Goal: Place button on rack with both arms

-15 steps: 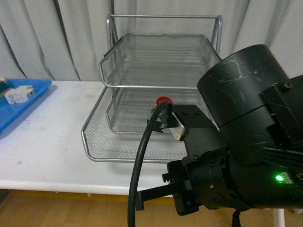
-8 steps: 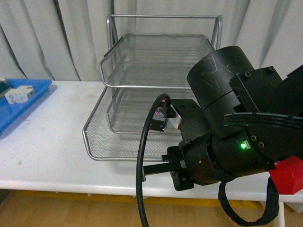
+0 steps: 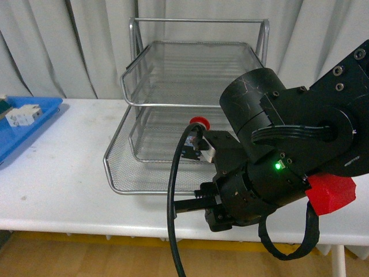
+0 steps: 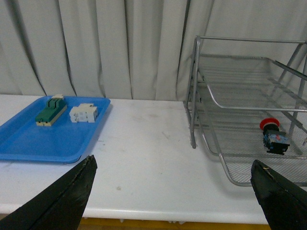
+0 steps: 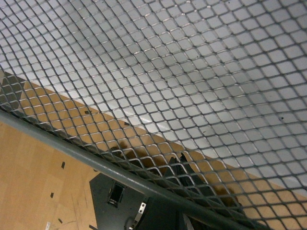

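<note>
Inside wire-mesh rack [image 3: 173, 86], round-capped red button [image 3: 198, 122].

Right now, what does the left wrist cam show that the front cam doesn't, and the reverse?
Left wrist only: the green-topped switch lying beside the white block on the blue tray, and the left gripper's two open fingertips at the frame's lower corners.

Front only: the right arm looming in the foreground over the rack's right side, with its black cable and green LED. The right gripper itself is in view.

Both: the rack, the button with its red cap low in the rack at the right gripper's end, the white table, the curtain.
</note>
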You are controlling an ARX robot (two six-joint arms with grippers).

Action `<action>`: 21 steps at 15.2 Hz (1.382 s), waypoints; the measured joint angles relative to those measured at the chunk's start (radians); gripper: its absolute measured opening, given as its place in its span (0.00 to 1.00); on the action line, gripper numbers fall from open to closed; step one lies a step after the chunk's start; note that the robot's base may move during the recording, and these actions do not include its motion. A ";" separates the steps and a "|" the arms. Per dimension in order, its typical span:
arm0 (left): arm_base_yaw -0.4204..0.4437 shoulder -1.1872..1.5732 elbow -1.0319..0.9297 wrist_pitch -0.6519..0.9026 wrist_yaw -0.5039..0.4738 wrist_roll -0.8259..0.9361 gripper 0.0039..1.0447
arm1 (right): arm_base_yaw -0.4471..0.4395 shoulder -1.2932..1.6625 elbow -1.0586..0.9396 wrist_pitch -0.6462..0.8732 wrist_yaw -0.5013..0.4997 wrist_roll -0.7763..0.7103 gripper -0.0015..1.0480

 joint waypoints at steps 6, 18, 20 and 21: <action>0.000 0.000 0.000 0.000 0.000 0.000 0.94 | -0.086 0.058 0.175 0.061 0.061 -0.094 0.02; 0.000 0.000 0.000 0.000 0.000 0.000 0.94 | -0.145 0.108 0.270 0.037 0.051 -0.143 0.02; 0.000 0.000 0.000 0.000 0.000 0.000 0.94 | -0.150 0.095 0.239 0.062 0.038 -0.126 0.02; 0.000 0.000 0.000 0.000 0.000 0.000 0.94 | -0.150 0.045 0.167 0.082 0.004 -0.091 0.02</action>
